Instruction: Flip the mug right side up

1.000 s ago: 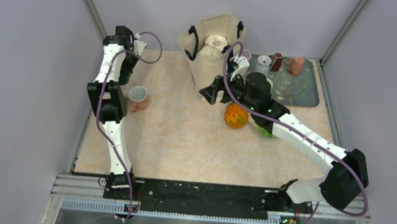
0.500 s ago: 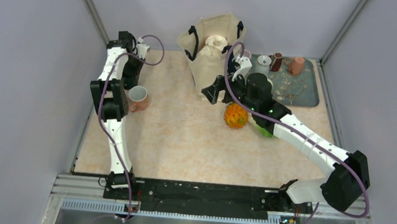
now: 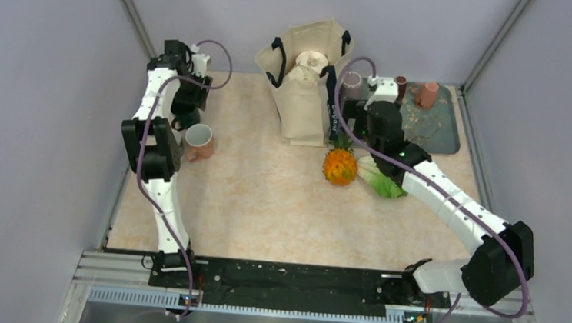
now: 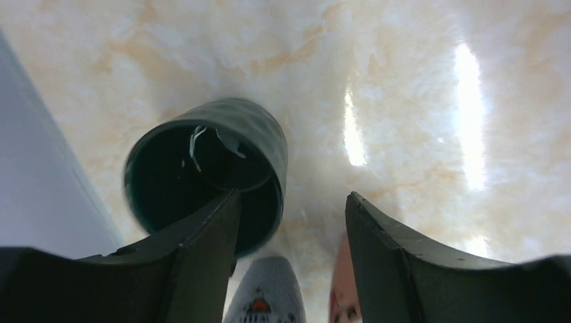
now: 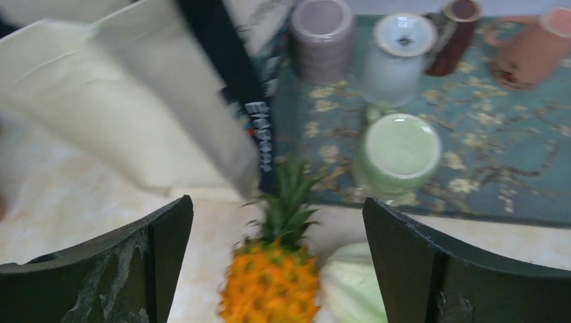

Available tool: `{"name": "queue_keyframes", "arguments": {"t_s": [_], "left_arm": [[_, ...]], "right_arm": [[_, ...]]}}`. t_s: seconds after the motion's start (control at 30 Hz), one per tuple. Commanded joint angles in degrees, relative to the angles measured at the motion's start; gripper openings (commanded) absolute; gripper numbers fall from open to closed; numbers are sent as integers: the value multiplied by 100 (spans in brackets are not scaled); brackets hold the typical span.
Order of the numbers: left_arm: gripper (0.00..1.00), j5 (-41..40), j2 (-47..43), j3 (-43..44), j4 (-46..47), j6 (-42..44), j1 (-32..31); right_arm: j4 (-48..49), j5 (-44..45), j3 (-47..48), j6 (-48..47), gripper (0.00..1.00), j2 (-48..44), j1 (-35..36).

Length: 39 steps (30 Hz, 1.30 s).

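A dark green mug (image 4: 205, 171) stands on the marble tabletop by the left wall, its mouth facing up at the left wrist camera. My left gripper (image 4: 293, 195) hangs open just above it; the left finger overlaps the mug's near rim and the right finger stands apart over bare table. From above, the left gripper (image 3: 185, 113) hides most of that mug. My right gripper (image 5: 277, 200) is open and empty, hovering over a pineapple (image 5: 273, 279). Beyond it a pale green mug (image 5: 398, 151) sits upside down on a patterned tray (image 5: 498, 168).
A terracotta mug (image 3: 199, 141) with a white inside stands upright beside the left arm. A canvas tote bag (image 3: 305, 78) stands at the back centre. The tray (image 3: 435, 138) holds more mugs, mauve (image 5: 322, 37) and white (image 5: 402, 54) bottoms up. A cabbage (image 3: 380, 180) lies beside the pineapple (image 3: 340, 166).
My left gripper has opened above the dark green mug. The right arm has swung right, away from the bag front toward the tray.
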Motion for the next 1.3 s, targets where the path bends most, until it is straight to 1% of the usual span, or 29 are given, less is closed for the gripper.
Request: {"name": "queue_keyframes", "arguments": {"t_s": [0.0, 0.1, 0.2, 0.3, 0.37, 0.4, 0.5, 0.6, 0.67, 0.73, 0.8, 0.87, 0.93, 1.07, 1.27], "left_arm": [[66, 494, -1271, -128, 301, -290, 6], [68, 738, -1729, -374, 294, -329, 5], [69, 986, -2166, -753, 311, -320, -4], [69, 1099, -2525, -1146, 340, -280, -4], [69, 1177, -2724, -1367, 335, -237, -3], [69, 1234, -2830, -1470, 329, -220, -4], [69, 1504, -3154, -1785, 325, -201, -1], [70, 1683, -3353, -1942, 309, -202, -1], [70, 1679, -3427, -1986, 304, -199, -4], [70, 1646, -3456, -2013, 312, -201, -4], [70, 1633, -3464, -2016, 311, -200, -4], [70, 1659, -3469, -2025, 285, -186, -4], [70, 1719, -3470, -2039, 228, -144, -4], [70, 1739, -3491, -2117, 200, -116, -4], [70, 1798, -3471, -2128, 234, -129, 1]], "right_arm": [[125, 558, -20, 120, 95, 325, -854], [201, 346, 87, 282, 97, 795, -1300], [217, 36, 285, 485, 96, 1248, -1617], [215, 246, 457, 432, 94, 1646, -1682], [193, 223, 581, 404, 90, 1869, -1686], [193, 72, 642, 407, 86, 1960, -1683], [206, -581, 841, 495, 64, 2124, -1658], [416, -871, 834, 700, 38, 2221, -1638], [511, -948, 886, 798, 26, 2389, -1638], [540, -960, 1018, 850, 22, 2634, -1638], [461, -929, 1248, 845, 16, 2983, -1678], [156, -917, 1546, 856, 8, 3290, -1746], [24, -764, 1597, 800, 5, 3385, -1813], [93, -352, 1251, 669, 5, 3125, -2031], [194, -315, 715, 503, 5, 2677, -2671]]}}
